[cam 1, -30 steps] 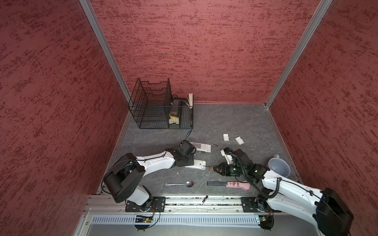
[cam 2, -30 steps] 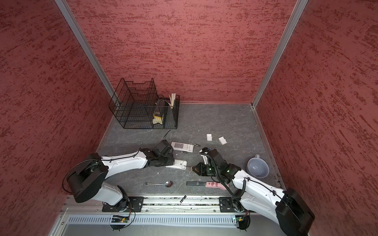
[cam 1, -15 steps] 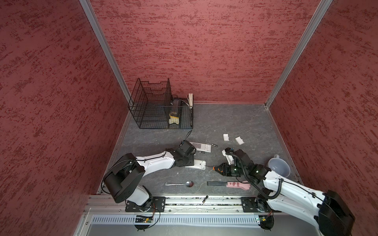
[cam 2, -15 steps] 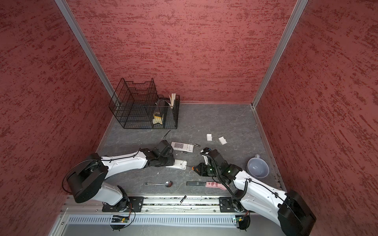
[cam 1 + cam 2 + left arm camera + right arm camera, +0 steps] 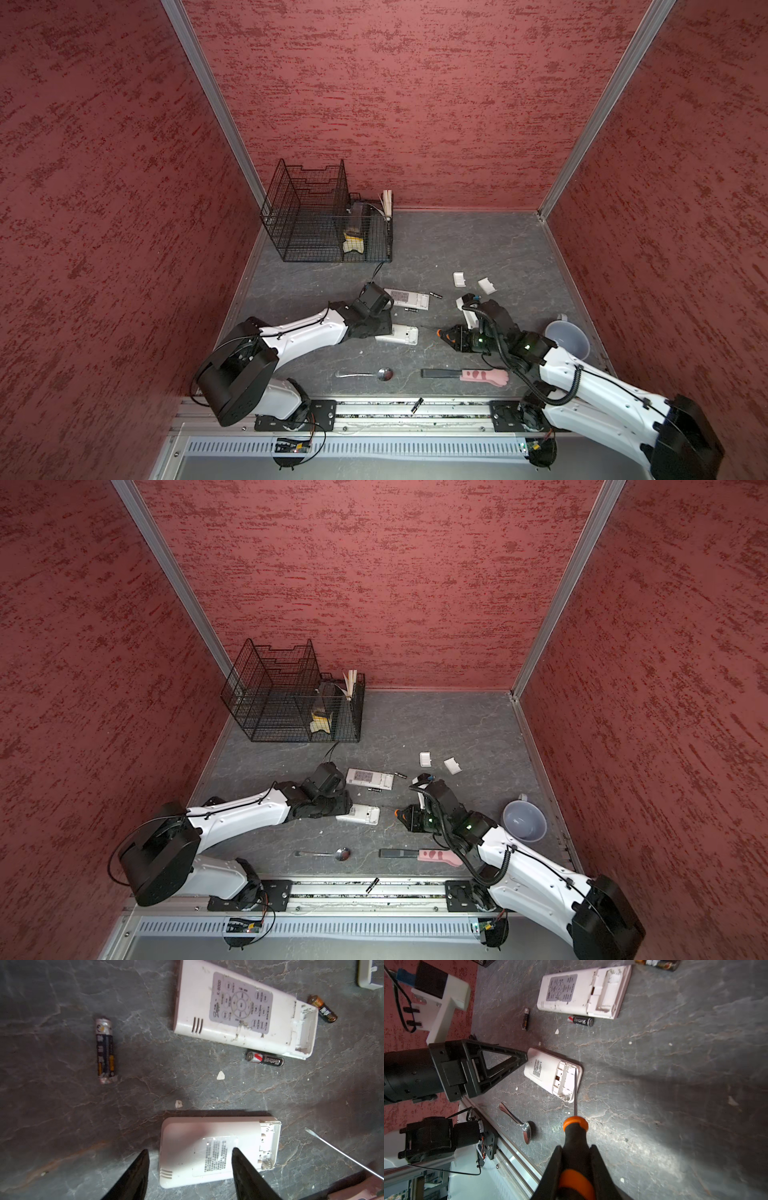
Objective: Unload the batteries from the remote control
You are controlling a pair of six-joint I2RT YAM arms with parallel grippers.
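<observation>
Under left gripper (image 5: 189, 1149) (jaws apart) sits near remote (image 5: 239, 1136), long axis twd right gripper (image 5: 575, 1147), clamped on screwdriver (image 5: 575, 1124) w/ tip just off open end

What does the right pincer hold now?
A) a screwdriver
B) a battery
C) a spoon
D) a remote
A: the right pincer is shut around the orange-and-black handle of the screwdriver.
</observation>
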